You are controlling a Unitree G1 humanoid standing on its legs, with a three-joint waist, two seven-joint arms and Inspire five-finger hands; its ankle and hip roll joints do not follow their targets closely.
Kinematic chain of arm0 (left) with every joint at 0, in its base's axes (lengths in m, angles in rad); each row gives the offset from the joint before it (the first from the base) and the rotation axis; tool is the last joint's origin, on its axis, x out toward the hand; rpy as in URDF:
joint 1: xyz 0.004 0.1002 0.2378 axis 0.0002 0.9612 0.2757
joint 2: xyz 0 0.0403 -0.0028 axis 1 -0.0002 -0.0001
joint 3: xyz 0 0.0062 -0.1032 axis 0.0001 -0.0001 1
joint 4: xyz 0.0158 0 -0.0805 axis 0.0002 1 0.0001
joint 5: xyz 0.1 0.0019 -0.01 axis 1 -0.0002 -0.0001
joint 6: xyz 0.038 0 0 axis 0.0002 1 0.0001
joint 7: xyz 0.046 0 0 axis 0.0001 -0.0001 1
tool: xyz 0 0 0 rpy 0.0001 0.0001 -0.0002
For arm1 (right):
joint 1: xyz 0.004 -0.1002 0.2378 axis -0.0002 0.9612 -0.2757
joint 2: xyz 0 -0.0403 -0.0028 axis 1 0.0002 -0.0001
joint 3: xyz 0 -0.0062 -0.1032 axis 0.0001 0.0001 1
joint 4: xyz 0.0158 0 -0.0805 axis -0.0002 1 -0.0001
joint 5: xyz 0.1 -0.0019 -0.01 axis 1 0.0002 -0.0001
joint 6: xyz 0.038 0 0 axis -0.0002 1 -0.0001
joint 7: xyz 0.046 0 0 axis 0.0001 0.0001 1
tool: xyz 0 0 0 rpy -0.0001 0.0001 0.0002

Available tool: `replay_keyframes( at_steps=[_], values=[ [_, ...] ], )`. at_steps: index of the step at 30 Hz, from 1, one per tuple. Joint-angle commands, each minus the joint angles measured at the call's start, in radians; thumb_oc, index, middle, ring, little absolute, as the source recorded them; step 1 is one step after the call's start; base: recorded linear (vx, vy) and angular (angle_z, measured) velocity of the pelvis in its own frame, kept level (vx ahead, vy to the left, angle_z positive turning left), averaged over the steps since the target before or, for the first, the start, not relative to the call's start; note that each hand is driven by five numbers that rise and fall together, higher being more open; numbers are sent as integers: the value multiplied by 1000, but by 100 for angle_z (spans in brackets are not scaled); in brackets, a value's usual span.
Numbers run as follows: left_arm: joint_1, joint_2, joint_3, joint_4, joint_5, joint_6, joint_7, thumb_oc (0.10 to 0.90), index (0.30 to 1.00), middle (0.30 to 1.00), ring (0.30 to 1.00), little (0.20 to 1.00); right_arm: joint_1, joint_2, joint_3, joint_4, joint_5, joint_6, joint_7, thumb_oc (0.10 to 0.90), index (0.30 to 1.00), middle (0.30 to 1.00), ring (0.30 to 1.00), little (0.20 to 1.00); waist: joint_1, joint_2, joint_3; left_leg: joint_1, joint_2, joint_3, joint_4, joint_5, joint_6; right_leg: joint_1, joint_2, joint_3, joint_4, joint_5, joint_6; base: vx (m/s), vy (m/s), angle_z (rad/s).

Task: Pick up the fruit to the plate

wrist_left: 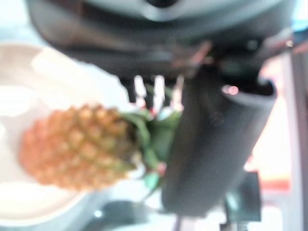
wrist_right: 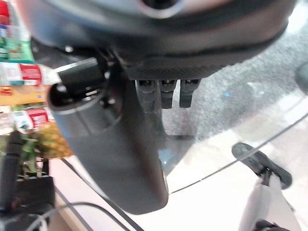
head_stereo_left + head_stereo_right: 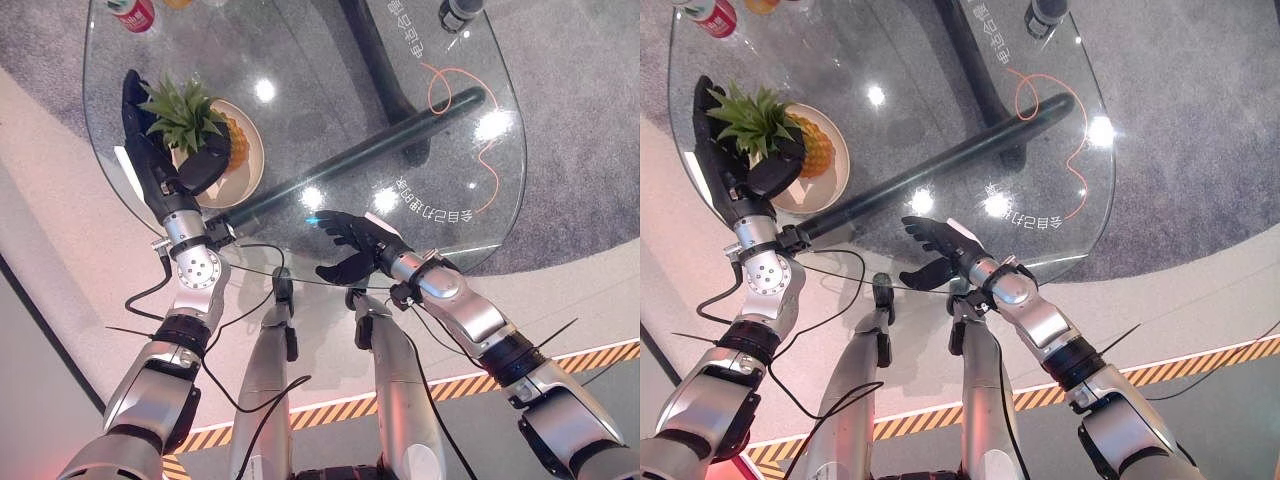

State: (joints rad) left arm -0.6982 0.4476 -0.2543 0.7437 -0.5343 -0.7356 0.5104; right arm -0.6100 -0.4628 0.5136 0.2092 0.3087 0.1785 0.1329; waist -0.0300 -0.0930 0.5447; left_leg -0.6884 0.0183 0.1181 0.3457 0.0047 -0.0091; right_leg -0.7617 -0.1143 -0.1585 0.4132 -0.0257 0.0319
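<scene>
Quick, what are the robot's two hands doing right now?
Left hand: open around the pineapple's leaves, over the plate.
Right hand: open, holding nothing.

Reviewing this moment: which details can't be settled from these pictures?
- What the red-labelled bottle holds: cut off by the edge.
</scene>
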Motion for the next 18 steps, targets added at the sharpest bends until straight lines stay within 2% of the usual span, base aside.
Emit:
replay_keyframes(
  at_steps=[1, 5, 14, 18],
  values=[
    [16, 15, 70, -93, -36, -53, -27, 800, 900, 900, 900, 900, 49, 22, -45, -173, -13, -37, 33, 800, 900, 900, 900, 900, 30, 49, -25, 70, -68, 16, -23, -43, 4, 71, 44, -51, -5, 15, 56, 1, -54, 2],
    [72, 16, 93, -108, -86, -25, -72, 800, 900, 900, 900, 900, 82, 12, -56, -194, -22, -34, 34, 800, 900, 900, 900, 900, 36, 55, -25, 108, -62, 17, -33, -43, 4, 107, 43, -52, -4, 1, 55, 9, -58, -1],
    [156, 8, 124, -115, -167, -5, -144, 800, 900, 900, 900, 900, 127, 6, -76, -208, -30, -47, 52, 800, 900, 900, 900, 900, 46, 66, -25, 168, -60, 11, -40, -44, -1, 171, 42, -59, -1, -28, 49, 13, -46, -1],
    [195, 0, 140, -124, -201, 30, -165, 800, 900, 900, 900, 900, 150, 2, -87, -211, -31, -52, 59, 800, 900, 900, 900, 900, 49, 68, -25, 195, -58, 7, -43, -40, -5, 207, 39, -68, -8, -35, 44, 15, -54, -1]
  ],
)
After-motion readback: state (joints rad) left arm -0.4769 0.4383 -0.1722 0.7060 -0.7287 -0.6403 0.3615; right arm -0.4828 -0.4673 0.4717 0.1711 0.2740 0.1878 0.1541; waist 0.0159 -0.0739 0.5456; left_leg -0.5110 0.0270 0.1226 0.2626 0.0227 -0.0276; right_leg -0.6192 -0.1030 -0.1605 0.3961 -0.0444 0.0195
